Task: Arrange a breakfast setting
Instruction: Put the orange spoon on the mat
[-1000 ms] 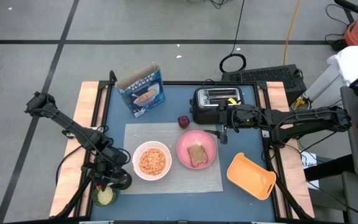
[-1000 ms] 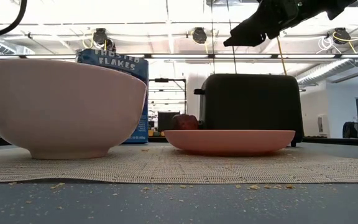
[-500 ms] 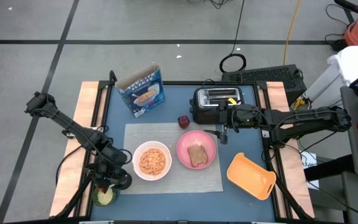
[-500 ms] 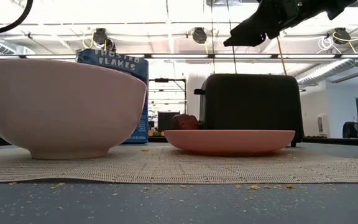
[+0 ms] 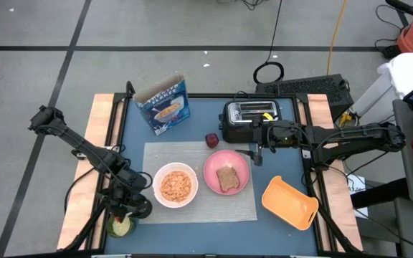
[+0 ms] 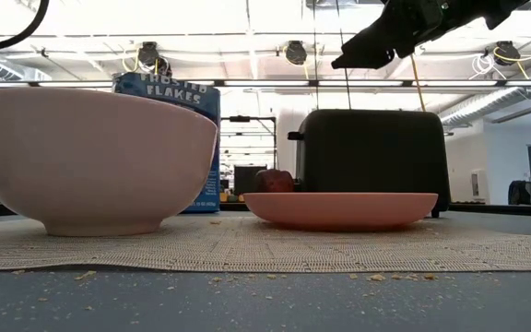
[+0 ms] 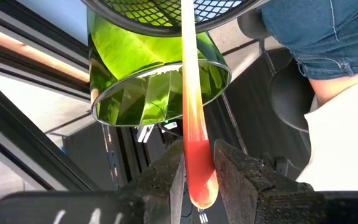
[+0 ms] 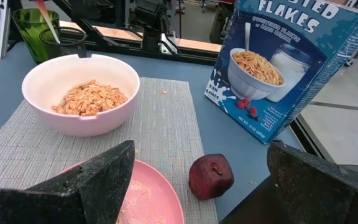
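Observation:
On the grey mat (image 5: 199,208) stand a white bowl (image 5: 175,185) of cereal and a pink plate (image 5: 226,172) with a brown toast slice (image 5: 227,178). A dark red fruit (image 5: 211,140) lies on the table just beyond the mat. My left gripper (image 5: 126,208) hangs over a green cup (image 5: 121,226) at the near left corner, shut on a long pink-red utensil (image 7: 190,93). The utensil's far end is out of view. My right gripper (image 5: 257,153) stands open and holds nothing, in the air between the plate and the toaster (image 5: 249,118). My left gripper pinches the utensil's handle near its rounded free end (image 7: 199,182) between its two fingers (image 7: 166,177). The handle runs on ahead past the fingertips and crosses in front of the green cup's rim (image 7: 160,93). I cannot tell whether its far end rests in the cup.
A blue cereal box (image 5: 163,104) stands at the far left of the table and an orange dish (image 5: 290,203) lies at the near right. A black mesh holder (image 8: 64,37) sits beside the green cup (image 8: 36,25). A person sits beyond the table.

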{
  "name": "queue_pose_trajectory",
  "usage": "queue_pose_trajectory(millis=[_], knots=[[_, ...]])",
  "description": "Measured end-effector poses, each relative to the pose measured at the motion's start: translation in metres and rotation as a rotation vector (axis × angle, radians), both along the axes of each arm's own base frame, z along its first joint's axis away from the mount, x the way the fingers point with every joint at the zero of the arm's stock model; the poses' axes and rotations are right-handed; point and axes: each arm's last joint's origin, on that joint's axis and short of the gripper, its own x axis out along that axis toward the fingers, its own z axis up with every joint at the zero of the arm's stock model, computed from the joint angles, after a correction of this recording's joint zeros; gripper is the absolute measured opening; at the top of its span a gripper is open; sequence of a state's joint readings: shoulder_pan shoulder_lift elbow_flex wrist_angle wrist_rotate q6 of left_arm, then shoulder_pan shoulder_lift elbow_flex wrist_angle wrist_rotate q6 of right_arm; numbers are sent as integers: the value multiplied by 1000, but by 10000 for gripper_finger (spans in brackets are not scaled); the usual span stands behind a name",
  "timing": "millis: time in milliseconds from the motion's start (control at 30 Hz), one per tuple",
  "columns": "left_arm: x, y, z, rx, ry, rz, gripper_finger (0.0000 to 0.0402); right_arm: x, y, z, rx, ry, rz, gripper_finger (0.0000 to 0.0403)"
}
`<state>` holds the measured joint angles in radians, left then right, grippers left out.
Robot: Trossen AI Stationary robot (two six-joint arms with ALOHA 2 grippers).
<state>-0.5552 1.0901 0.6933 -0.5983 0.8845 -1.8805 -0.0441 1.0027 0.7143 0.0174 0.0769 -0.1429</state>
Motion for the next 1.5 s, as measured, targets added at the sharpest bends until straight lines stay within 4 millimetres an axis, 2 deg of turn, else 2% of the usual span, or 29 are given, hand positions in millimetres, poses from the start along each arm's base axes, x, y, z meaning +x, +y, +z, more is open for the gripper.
queue_pose_trajectory(millis=[367,600,1500], knots=[[2,1,-2,68,-19,60,92,0,0,0,0,0,0,352],[3,2,-2,85,64,143,92,0,0,0,0,0,0,352],[-7,-9,-2,104,134,109,93,0,0,0,-1,0,0,352]])
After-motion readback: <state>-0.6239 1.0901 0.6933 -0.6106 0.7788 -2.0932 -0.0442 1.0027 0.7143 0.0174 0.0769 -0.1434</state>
